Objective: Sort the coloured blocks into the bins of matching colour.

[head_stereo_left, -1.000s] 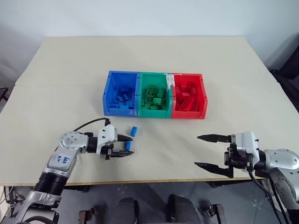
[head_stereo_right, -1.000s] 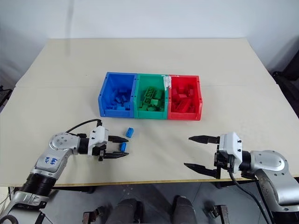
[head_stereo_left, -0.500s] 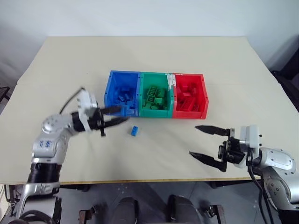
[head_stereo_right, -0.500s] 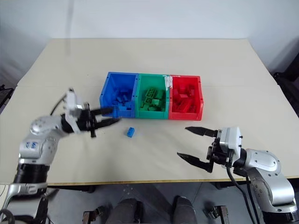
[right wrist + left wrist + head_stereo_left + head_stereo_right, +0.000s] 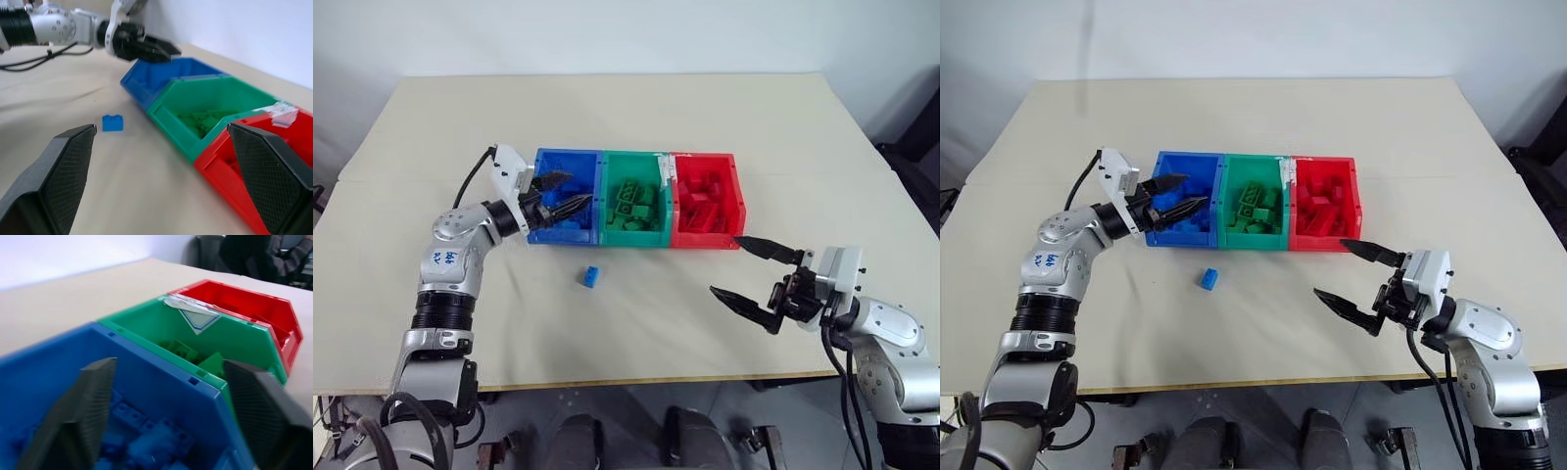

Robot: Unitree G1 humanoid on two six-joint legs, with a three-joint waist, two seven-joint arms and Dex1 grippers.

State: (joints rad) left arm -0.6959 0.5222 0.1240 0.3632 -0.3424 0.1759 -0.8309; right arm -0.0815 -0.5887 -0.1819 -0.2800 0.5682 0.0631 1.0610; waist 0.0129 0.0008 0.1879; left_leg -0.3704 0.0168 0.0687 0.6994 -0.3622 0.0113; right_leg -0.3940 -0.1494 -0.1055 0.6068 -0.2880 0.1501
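Note:
The blue bin, green bin and red bin stand joined in a row mid-table, each holding bricks of its own colour. My left gripper hovers open over the blue bin, nothing between its fingers; blue bricks lie below it. One small blue block rests on the table in front of the blue and green bins. My right gripper hangs wide open and empty in front of the red bin, to the right of that block.
The beige table stretches bare behind the bins; its front edge runs just below my right gripper. White tape sits on the green bin's rim. A seated person in dark clothes shows beyond the table.
My left gripper rose from the table with a small blue block, travelled over the blue bin and opened; the block is gone from its fingers. The right gripper edged up and forward.

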